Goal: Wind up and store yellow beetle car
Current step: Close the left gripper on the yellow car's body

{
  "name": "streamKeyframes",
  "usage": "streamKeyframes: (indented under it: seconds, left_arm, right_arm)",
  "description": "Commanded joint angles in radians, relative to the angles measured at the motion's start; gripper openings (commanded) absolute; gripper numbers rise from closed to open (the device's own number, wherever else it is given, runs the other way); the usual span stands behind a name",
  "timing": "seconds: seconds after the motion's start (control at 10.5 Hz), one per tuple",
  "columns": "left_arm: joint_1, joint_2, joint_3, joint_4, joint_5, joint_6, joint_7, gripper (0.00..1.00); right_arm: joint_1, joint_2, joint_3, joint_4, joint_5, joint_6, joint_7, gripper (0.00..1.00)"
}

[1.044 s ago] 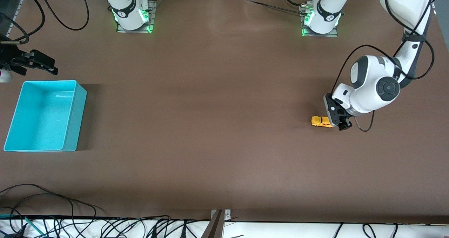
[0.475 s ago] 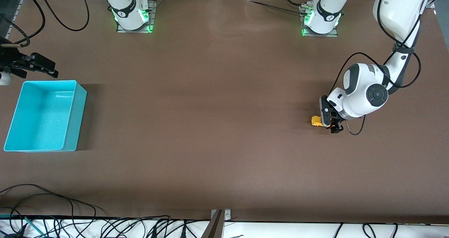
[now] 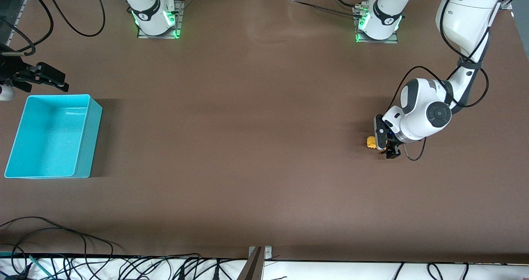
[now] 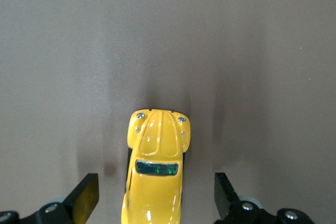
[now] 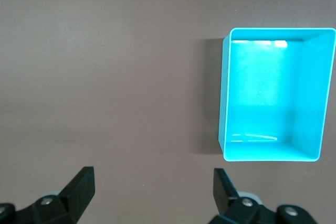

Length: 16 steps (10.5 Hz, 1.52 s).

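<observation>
Turquoise bin [image 3: 51, 136] – open, upright – on brown table [image 3: 248, 148].

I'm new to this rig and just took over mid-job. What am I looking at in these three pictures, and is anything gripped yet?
Two white robot arms work at a brown table. The wide picture looks down from a high camera facing them; the other two come from cameras on each wrist. The left gripper is down at the small yellow beetle toy car, its open fingers on either side, gaps showing, so nothing is gripped. The right gripper waits open in the air beside the empty turquoise plastic bin at the right arm's end.
</observation>
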Motion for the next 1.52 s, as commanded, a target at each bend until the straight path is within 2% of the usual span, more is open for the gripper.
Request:
streamKeyframes:
  seconds: [0.0,0.19,0.28,0.38,1.14,1.42]
  left_arm:
    - [-0.001,0.01,0.001,0.008,0.021,0.016,0.017,0.51]
    - [0.001,0.003,0.001,0.012,0.021,0.015,0.018,0.27]
    - [-0.001,-0.002,0.001,0.013,0.021,0.01,0.018,0.09]
    - [0.002,-0.005,0.001,0.013,0.021,0.005,0.018,0.0]
    - [0.016,0.018,0.005,0.013,0.019,0.002,0.021,0.0]
    - [0.063,0.03,0.005,0.019,0.019,0.002,0.067,0.0]
  right_arm:
    - [-0.004,-0.008,0.001,-0.011,0.009,0.009,0.01,1.0]
    - [-0.004,-0.008,0.001,-0.011,0.009,0.011,0.009,1.0]
    - [-0.004,-0.008,0.001,-0.012,0.009,0.011,0.009,1.0]
    - [-0.004,-0.008,0.001,-0.011,0.009,0.011,0.01,1.0]
    - [-0.005,-0.008,0.001,-0.011,0.009,0.011,0.009,1.0]
    - [-0.005,-0.007,0.001,-0.011,0.011,0.011,0.007,1.0]
